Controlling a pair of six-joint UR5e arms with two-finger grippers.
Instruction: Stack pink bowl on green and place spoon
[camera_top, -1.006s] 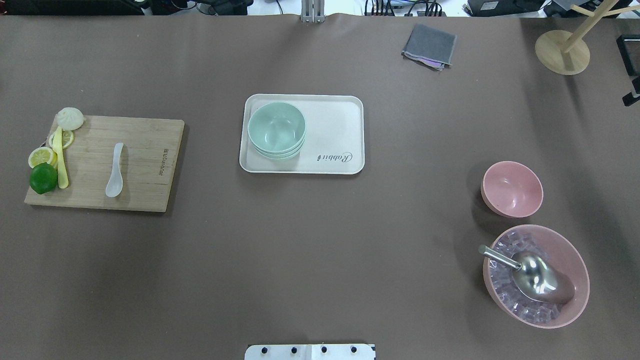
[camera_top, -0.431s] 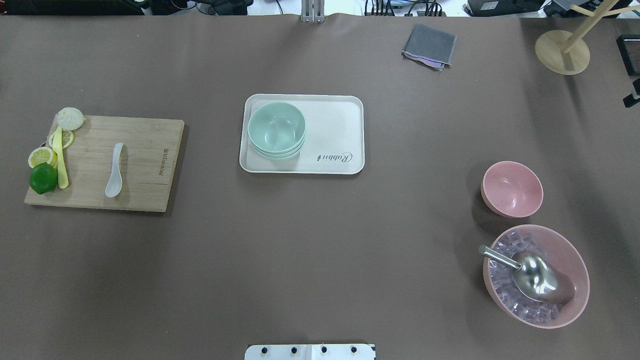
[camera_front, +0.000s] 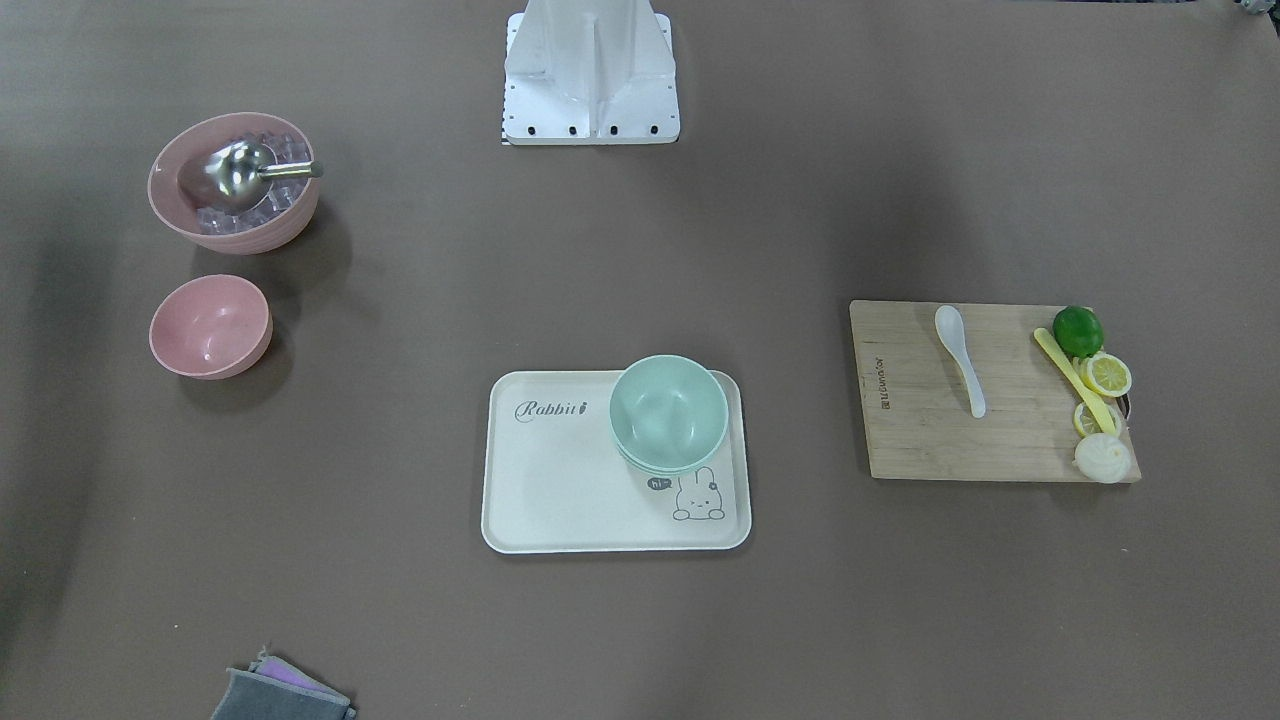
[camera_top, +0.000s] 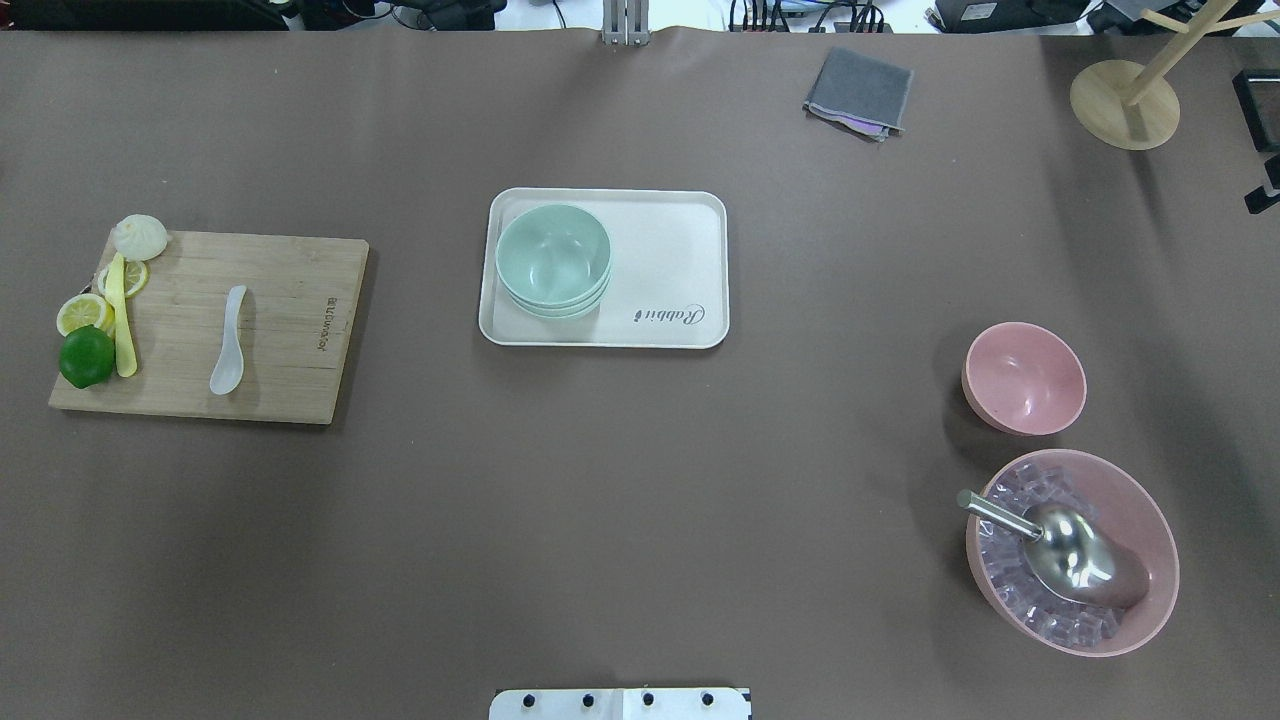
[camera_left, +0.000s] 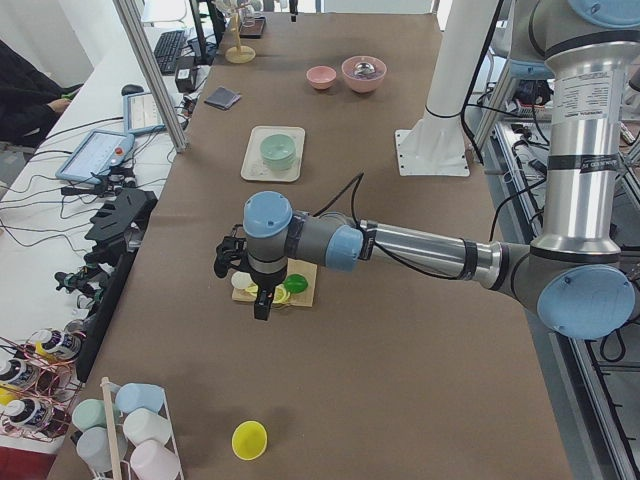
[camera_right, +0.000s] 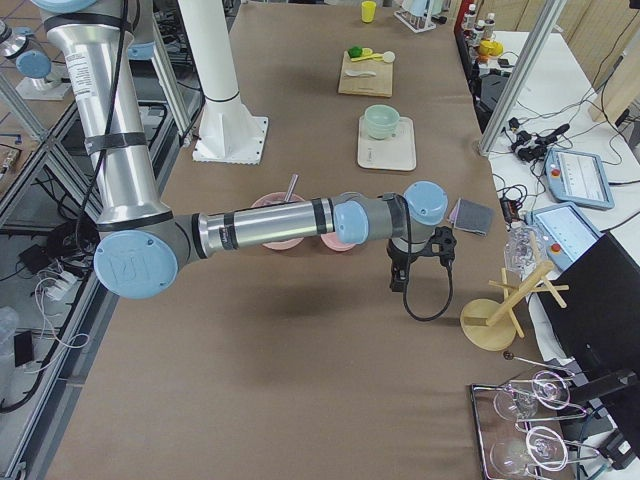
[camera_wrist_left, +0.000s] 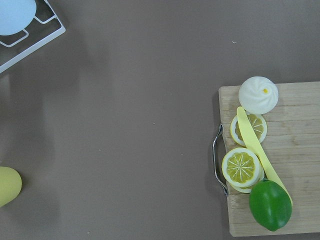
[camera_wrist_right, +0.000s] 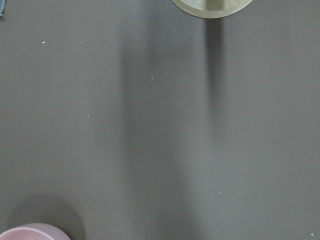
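- Front-facing view: the pink bowl (camera_front: 210, 327) stands by itself on the table (camera_front: 400, 620), just beside the larger ice bowl (camera_front: 234, 182) with its metal scoop (camera_front: 235, 170). The green bowls (camera_front: 668, 413) sit stacked on the cream tray (camera_front: 560, 480). The white spoon (camera_front: 960, 358) lies on the cutting board (camera_front: 920, 440).
- Overhead view: the spoon lies on the board apart from the lime (camera_top: 86, 356), the lemon slices (camera_top: 84, 312) and the bun (camera_top: 140, 236).
- Exterior left view: the left gripper (camera_left: 260, 310) hangs pointing down over the board's fruit end. Its fingers are spread.
- Exterior right view: the right gripper (camera_right: 397, 283) hangs over bare table between the pink bowl and the wooden stand (camera_right: 492, 325). Its fingers are spread.
- Left wrist view: the board's handle end shows, with lime, lemon and bun.
- Right wrist view: a pink rim shows at the lower left corner and the stand's base at the top.
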